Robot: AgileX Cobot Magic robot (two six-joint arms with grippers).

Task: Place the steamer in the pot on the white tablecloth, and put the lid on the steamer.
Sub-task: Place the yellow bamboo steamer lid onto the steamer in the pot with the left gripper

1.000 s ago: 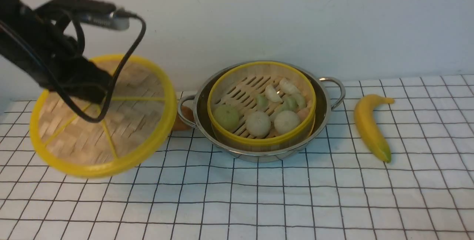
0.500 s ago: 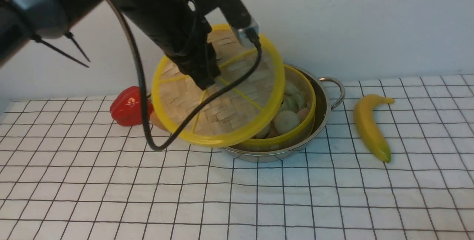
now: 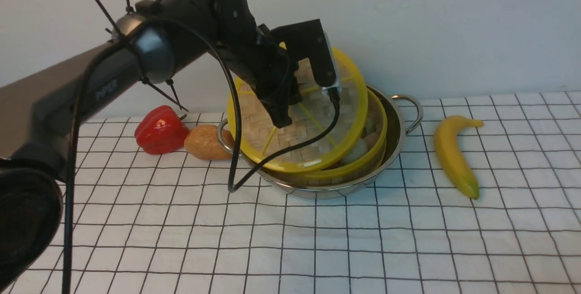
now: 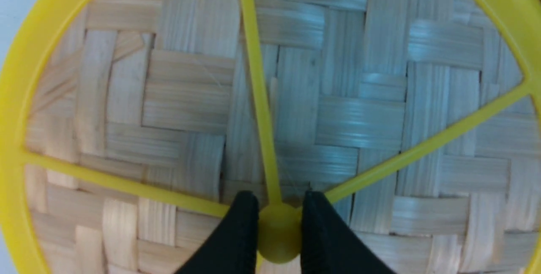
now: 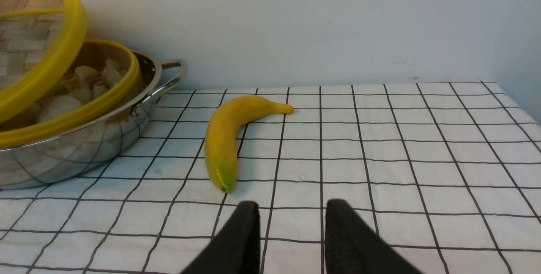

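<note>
Two black fingers (image 4: pixel 236 240) of the left tool (image 4: pixel 280 201) pinch the yellow hub of the lid (image 3: pixel 342 121), holding the woven disc at a steep tilt over the steamer (image 5: pixel 84 114) at the centre of the front view. The lid's high edge leans toward the pale wall at the top of the frame, while its low edge dips to the steamer's front-left rim; whether the two touch cannot be told. On the right side a gap is left open, and pale toy dumplings (image 5: pixel 59 105) show through it on the steamer's floor.

The steamer sits inside the pot (image 5: pixel 63 160), which stands on the white tablecloth (image 3: pixel 408 239) covering the table, just above mid-frame. One loop handle juts to the pot's right.

A yellow banana (image 3: pixel 451 158) lies on the cloth right of the pot, apart from it. Left of the pot rest a red pepper (image 3: pixel 159 129) and an orange-brown toy food (image 3: pixel 204 142), side by side.

The right tool (image 5: pixel 292 204) is held well above the cloth at the bottom of its wrist view, well away from the banana, its fingers parted a moderate way and holding nothing.
</note>
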